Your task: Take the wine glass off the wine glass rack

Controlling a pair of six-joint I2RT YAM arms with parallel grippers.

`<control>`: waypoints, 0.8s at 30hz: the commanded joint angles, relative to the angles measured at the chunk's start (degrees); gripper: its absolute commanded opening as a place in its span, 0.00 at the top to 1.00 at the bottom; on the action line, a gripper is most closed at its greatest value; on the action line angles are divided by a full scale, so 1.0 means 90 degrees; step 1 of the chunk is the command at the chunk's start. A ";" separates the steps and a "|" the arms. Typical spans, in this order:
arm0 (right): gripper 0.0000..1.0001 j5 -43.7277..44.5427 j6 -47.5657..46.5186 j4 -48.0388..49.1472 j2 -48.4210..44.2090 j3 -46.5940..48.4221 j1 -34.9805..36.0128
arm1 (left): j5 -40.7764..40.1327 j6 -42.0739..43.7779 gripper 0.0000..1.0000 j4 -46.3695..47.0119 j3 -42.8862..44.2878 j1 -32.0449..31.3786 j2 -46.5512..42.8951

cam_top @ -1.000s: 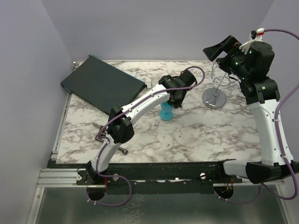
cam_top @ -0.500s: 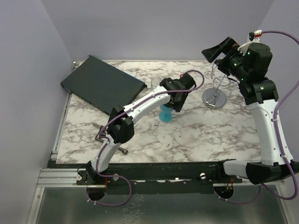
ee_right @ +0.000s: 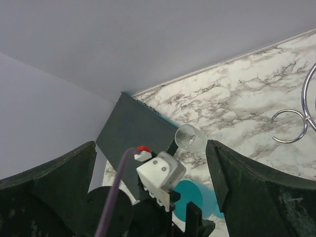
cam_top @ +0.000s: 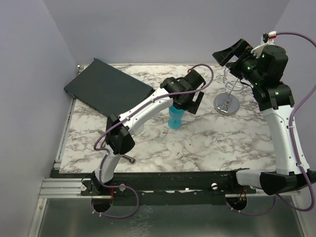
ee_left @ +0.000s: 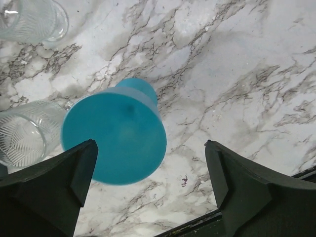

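**A:** From above, how do the two arms stand?

**B:** The left arm (cam_top: 148, 106) stretches diagonally to mid-table. The left gripper (cam_top: 180, 109) points down over the turquoise wine glass (cam_top: 175, 118). The right arm (cam_top: 279, 133) stands tall at the right edge, with the right gripper (cam_top: 228, 53) raised above the wine glass rack (cam_top: 226, 102).

**A:** And the count there?

**B:** There is one wine glass, standing on the marble table (cam_top: 222, 143) to the left of the rack and apart from it. There is also one chrome rack and one dark flat panel (cam_top: 106, 86) at the far left corner.

**A:** What does the left wrist camera show?

**B:** The left gripper's two fingers (ee_left: 49, 185) are spread wide. The wine glass stands between them, nearer the left-hand finger. The right-hand finger is clear of the glass, and nothing is gripped. Two clear glasses (ee_left: 24, 133) show at the left of the picture.

**A:** And the right wrist camera?

**B:** The right gripper's fingers (ee_right: 256, 192) are also fully apart, with nothing between them. Below them are the left arm's wrist, one clear glass, part of the turquoise wine glass, the dark panel and the rack's wire loops at the right edge.
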 commanded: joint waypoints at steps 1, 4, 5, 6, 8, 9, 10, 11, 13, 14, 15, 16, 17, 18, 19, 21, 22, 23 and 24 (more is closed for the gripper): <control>0.00 -0.0162 0.0056 0.0109 0.0029 0.0130 -0.0021 | -0.0289 -0.0014 0.01 0.0033 0.0190 -0.0041 -0.0721; 0.00 -0.0165 0.0038 0.0108 0.0002 0.0130 -0.0016 | -0.0389 -0.0107 0.01 0.0217 0.0068 0.0002 -0.1092; 0.00 -0.0166 0.0027 0.0108 -0.0019 0.0120 -0.0016 | -0.0377 -0.0199 0.01 0.0293 0.0020 0.0066 -0.1253; 0.00 -0.0160 0.0017 0.0096 -0.0042 0.0111 -0.0016 | -0.0308 -0.0271 0.01 0.0395 -0.0049 0.0128 -0.1385; 0.00 -0.0157 -0.0007 0.0085 -0.0092 0.0097 -0.0018 | -0.0173 -0.0492 0.01 0.0562 -0.0133 0.0327 -0.1711; 0.00 -0.0139 -0.0029 0.0056 -0.0114 0.0097 -0.0021 | -0.0230 -0.0596 0.01 0.0640 -0.0184 0.0410 -0.1839; 0.00 -0.0127 -0.0046 0.0035 -0.0145 0.0093 -0.0018 | -0.0341 -0.0667 0.01 0.0736 -0.0251 0.0470 -0.2024; 0.00 -0.0114 -0.0059 0.0027 -0.0183 0.0078 -0.0018 | -0.0438 -0.0718 0.01 0.0849 -0.0322 0.0509 -0.2175; 0.00 -0.0100 -0.0076 0.0014 -0.0251 0.0032 -0.0016 | -0.0639 -0.0795 0.01 0.1036 -0.0502 0.0628 -0.2505; 0.00 -0.0109 -0.0085 -0.0001 -0.0281 0.0006 -0.0016 | -0.0643 -0.0819 0.01 0.1113 -0.0587 0.0727 -0.2687; 0.00 -0.0112 -0.0085 -0.0010 -0.0319 -0.0008 -0.0019 | -0.0656 -0.0850 0.01 0.1185 -0.0691 0.0819 -0.2829; 0.00 -0.0123 -0.0090 -0.0008 -0.0353 -0.0049 -0.0016 | -0.0709 -0.0906 0.01 0.1228 -0.0788 0.0926 -0.2994; 0.00 -0.0134 -0.0088 0.0000 -0.0383 -0.0084 -0.0016 | -0.0769 -0.0926 0.01 0.1280 -0.0903 0.1018 -0.3168; 0.00 -0.0137 -0.0098 0.0003 -0.0413 -0.0127 -0.0016 | -0.0835 -0.0947 0.01 0.1335 -0.1028 0.1131 -0.3314; 0.00 -0.0139 -0.0097 0.0001 -0.0444 -0.0161 -0.0016 | -0.0976 -0.0988 0.01 0.1394 -0.1226 0.1246 -0.3489; 0.00 -0.0165 -0.0091 0.0010 -0.0520 -0.0252 -0.0017 | -0.1112 -0.1014 0.01 0.1671 -0.1734 0.1512 -0.3830; 0.00 -0.0178 -0.0090 0.0015 -0.0562 -0.0287 -0.0021 | -0.1121 -0.1047 0.01 0.1797 -0.1955 0.1644 -0.3966; 0.00 -0.0199 -0.0090 0.0027 -0.0589 -0.0337 -0.0016 | -0.1156 -0.1056 0.01 0.1889 -0.2175 0.1757 -0.4118; 0.00 -0.0217 -0.0102 0.0028 -0.0637 -0.0381 -0.0016 | -0.1169 -0.1024 0.01 0.2017 -0.2396 0.1832 -0.4246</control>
